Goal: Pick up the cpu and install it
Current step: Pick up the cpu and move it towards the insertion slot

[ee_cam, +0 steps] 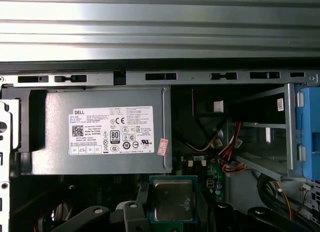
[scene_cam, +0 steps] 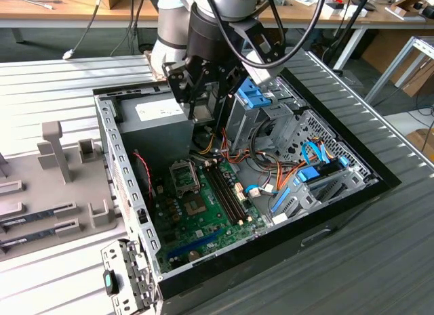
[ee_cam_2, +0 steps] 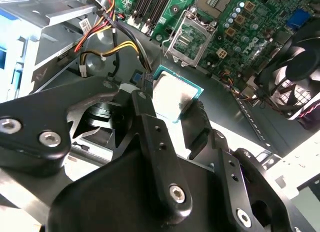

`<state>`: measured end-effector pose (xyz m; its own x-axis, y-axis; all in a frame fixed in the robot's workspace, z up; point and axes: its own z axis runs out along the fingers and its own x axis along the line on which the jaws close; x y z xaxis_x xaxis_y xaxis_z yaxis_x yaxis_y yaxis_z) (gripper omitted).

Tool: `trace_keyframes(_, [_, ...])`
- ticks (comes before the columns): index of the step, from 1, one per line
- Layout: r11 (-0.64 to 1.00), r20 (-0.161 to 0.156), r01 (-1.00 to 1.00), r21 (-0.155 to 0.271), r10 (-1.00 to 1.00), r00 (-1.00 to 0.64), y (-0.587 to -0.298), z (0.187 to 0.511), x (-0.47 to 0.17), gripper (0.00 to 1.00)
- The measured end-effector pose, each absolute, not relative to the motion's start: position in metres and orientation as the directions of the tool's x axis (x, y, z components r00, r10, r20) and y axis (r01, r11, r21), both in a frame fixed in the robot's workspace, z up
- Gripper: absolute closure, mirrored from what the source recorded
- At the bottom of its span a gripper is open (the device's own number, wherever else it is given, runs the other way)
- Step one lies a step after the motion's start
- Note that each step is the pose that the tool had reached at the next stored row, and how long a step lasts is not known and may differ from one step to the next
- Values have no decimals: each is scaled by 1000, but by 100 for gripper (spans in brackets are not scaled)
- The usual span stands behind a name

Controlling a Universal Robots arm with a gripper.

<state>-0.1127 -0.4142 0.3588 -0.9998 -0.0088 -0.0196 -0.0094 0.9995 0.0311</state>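
We note gripper [ee_cam_2: 170,105] clamped on cpu [ee_cam_2: 172,90] edges, held aloft over the case [scene_cam: 114,145] near the psu [ee_cam: 100,127], apart from the mobo socket [ee_cam_2: 190,40]; risk: edge grip slips or chip arrives skewed, bending its pins.

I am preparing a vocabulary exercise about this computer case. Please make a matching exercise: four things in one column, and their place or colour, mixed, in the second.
Things:
1. cpu
2. power supply
3. socket
4. fan

Place or colour:
A. black and round
B. held in the gripper
C. on the green board
D. grey, with a white label

Pairs: 1-B, 2-D, 3-C, 4-A.
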Motion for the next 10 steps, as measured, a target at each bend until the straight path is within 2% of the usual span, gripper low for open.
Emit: trace_keyframes(10, [999, -20, -9, 31, -9, -1000, -418, 358, -113, 53])
